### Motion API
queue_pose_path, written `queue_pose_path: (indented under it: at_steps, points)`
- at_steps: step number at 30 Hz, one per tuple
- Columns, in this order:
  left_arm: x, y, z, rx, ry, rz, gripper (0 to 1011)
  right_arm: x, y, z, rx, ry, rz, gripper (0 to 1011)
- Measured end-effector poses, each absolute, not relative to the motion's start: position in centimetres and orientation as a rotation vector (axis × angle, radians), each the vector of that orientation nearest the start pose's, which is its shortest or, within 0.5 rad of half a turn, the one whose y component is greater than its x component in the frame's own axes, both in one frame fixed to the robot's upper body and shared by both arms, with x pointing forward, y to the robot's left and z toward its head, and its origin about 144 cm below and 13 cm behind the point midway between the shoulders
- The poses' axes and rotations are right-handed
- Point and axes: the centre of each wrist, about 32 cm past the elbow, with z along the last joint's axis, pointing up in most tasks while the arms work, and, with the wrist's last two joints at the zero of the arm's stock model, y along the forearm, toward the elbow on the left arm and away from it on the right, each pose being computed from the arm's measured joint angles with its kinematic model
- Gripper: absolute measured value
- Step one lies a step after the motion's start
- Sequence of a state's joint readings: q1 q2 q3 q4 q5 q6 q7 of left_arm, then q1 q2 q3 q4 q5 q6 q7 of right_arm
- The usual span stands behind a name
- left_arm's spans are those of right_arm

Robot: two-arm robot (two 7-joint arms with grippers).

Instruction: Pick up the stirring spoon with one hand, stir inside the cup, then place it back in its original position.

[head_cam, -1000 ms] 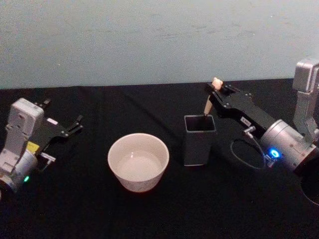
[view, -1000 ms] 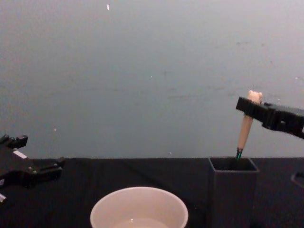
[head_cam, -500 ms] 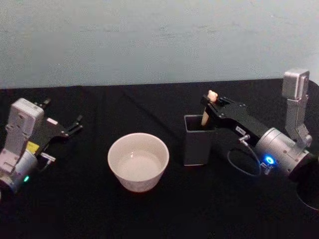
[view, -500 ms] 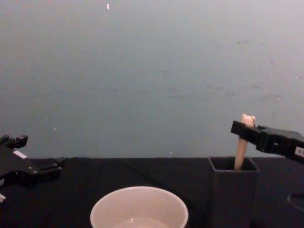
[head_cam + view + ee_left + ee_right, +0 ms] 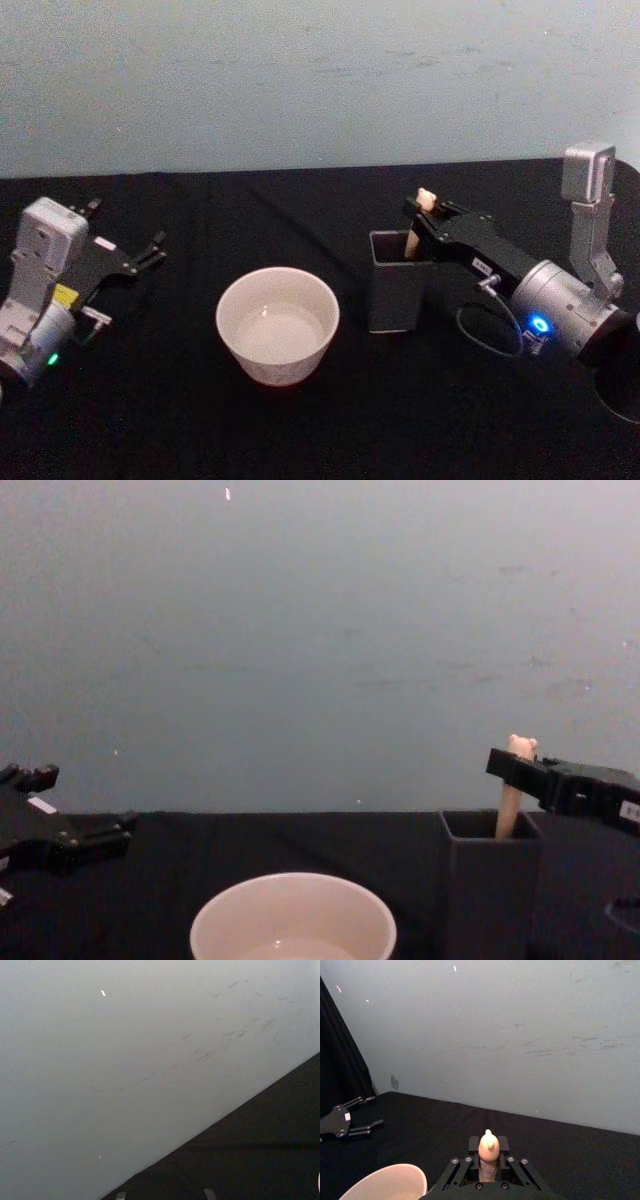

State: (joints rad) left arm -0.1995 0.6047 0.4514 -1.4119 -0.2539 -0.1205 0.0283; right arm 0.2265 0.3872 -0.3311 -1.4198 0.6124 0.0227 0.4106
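Note:
The stirring spoon stands almost upright in the dark grey square holder. Its cream handle and bear head stick out above the rim, and its metal bowl is hidden inside. My right gripper is shut on the upper handle, just under the bear head, right of and above the holder. The cream-white cup sits left of the holder with some liquid in it; its rim shows low in the chest view. My left gripper rests open at the far left.
A black cloth covers the table, with a pale blue-grey wall behind it. The left gripper lies far off beyond the cup in the right wrist view. A black cable loops beside the right arm.
My right gripper has come down with the spoon, sinking its bowl and lower handle into the holder. The left arm and the cup have not moved.

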Motion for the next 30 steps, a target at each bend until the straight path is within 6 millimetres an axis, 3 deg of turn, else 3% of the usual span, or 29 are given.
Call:
queue_pose_path:
  at_steps: [20, 30]
  points:
    - [48.86, 30.97, 113.98, 0.304, -0.285, 1.248, 1001, 51.0, -26.11, 115.79, 0.097, 0.17, -0.916, 215]
    - [48.86, 30.97, 113.98, 0.305, -0.285, 1.248, 1001, 51.0, -26.11, 115.79, 0.098, 0.17, -0.915, 489]
